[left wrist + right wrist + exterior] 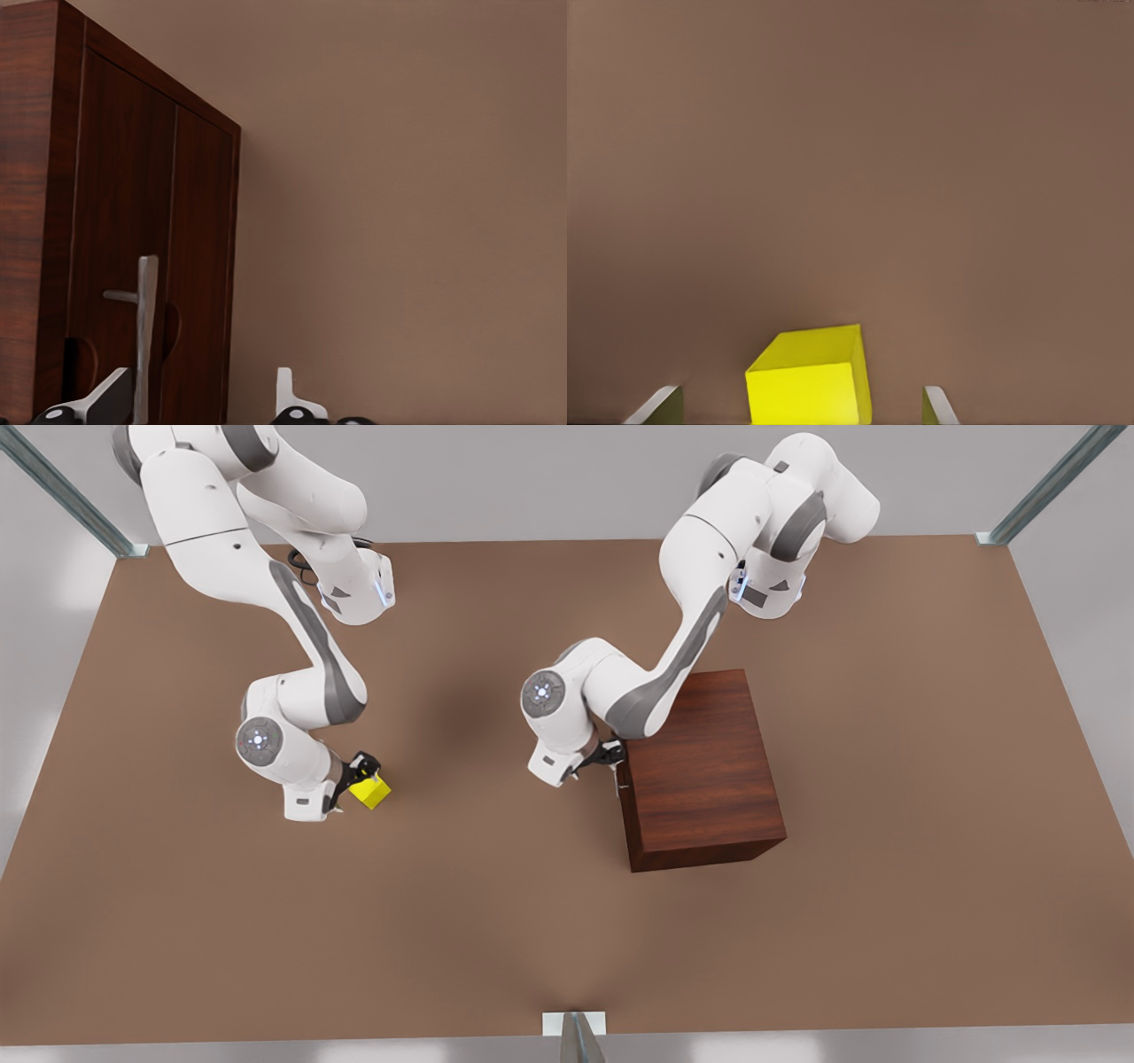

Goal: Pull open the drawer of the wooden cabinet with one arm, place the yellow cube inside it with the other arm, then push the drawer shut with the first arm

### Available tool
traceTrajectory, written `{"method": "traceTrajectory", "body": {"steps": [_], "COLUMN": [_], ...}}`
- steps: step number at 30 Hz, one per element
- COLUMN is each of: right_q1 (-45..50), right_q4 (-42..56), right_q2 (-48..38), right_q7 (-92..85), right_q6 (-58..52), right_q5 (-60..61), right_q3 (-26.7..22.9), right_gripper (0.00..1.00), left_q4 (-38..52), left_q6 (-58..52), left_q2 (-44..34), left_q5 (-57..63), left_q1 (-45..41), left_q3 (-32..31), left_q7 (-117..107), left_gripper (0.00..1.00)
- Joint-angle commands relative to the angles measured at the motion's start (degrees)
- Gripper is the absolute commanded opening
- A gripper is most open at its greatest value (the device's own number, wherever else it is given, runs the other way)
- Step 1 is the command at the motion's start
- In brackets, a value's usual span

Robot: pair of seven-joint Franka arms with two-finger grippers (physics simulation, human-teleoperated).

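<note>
A: Front view?
B: The wooden cabinet [704, 775] sits at about three o'clock on the tabletop [496, 921], its drawer [623, 788] closed. The left gripper [613, 755] is at its handle; the right gripper [359, 775] straddles the yellow cube [371, 791] at nine o'clock.

A: Left wrist?
B: Fingers [106, 398] spread wide, the silver bar handle [144, 332] between them.

A: Right wrist?
B: Fingers [656, 407] parted, flanking the cube without touching.

A simulated robot test cell, not a lived-in room; a plain brown bench [496, 921] fills it; metal frame struts [66, 496] rise at the corners around that bench; blank grey surrounds it; two white arms [292, 646] reach over it.
</note>
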Motion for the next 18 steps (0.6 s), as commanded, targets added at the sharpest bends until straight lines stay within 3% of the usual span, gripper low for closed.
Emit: {"method": "traceTrajectory", "body": {"steps": [1, 9, 13, 18], "right_q1": [0.03, -0.5, -1.64, -2.69], "right_q4": [0.12, 0.47, -0.14, -0.93], "right_q2": [0.63, 4.14, 4.05, 3.62], "right_q7": [-17.2, -14.47, -14.39, -14.39], "right_q6": [-0.54, -0.45, -1.15, -1.86], "right_q5": [0.32, 0.32, 0.32, 0.32], "right_q3": [0.14, -0.03, 0.06, 0.06], "right_gripper": [1.0, 1.0, 1.0, 1.0], "left_q4": [-0.23, -0.49, -0.49, 0.12], "left_q6": [-2.71, -2.27, -2.19, -0.52], "left_q2": [-0.07, 1.6, 1.86, 1.86], "left_q5": [0.14, 0.23, 0.32, 0.32], "left_q1": [0.09, 0.09, 0.09, -0.26], "left_q3": [0.0, 0.0, 0.0, -0.08], "left_q7": [-4.14, -3.78, -3.87, -4.49], "left_gripper": [0.83, 0.81, 0.7, 0.68]}}
